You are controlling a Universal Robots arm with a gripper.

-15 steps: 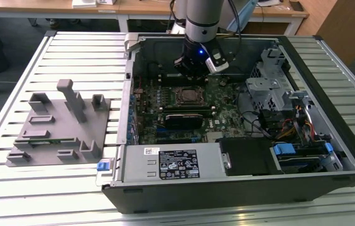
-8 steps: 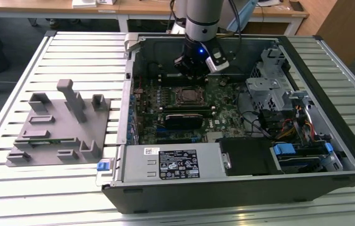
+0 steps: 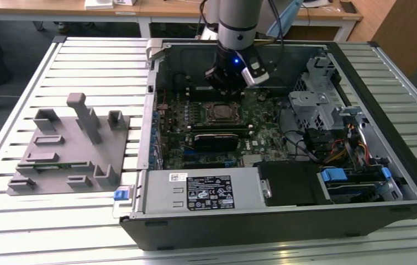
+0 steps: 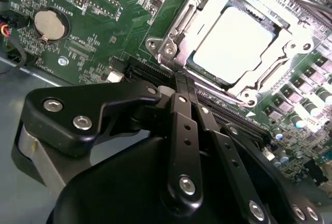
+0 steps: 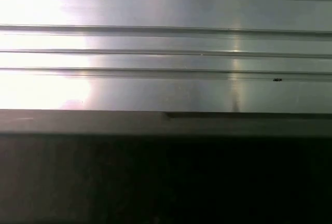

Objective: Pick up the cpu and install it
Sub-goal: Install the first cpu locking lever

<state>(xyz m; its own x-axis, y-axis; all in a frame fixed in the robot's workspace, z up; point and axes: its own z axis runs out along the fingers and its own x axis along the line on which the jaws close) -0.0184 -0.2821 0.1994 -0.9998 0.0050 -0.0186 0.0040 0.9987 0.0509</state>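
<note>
So the cpu (image 4: 233, 45) is already sitting in its socket on the green motherboard (image 4: 111, 24), silver top up, metal retention frame (image 4: 174, 32) around it. In the second wrist view the gripper (image 4: 182, 81) has its black fingers (image 4: 181, 130) pinched together on nothing, tips just beside the socket's edge. From the exterior view the arm (image 3: 236, 25) hangs inside the open computer case (image 3: 282, 221), and the grey plastic fixture (image 3: 72, 146) sits well apart on the slatted table (image 3: 16, 232).

cpu (image 4: 233, 45) | we see a pale silver square top | lying flat | seated inside the motherboard socket frame (image 4: 171, 47)
</note>
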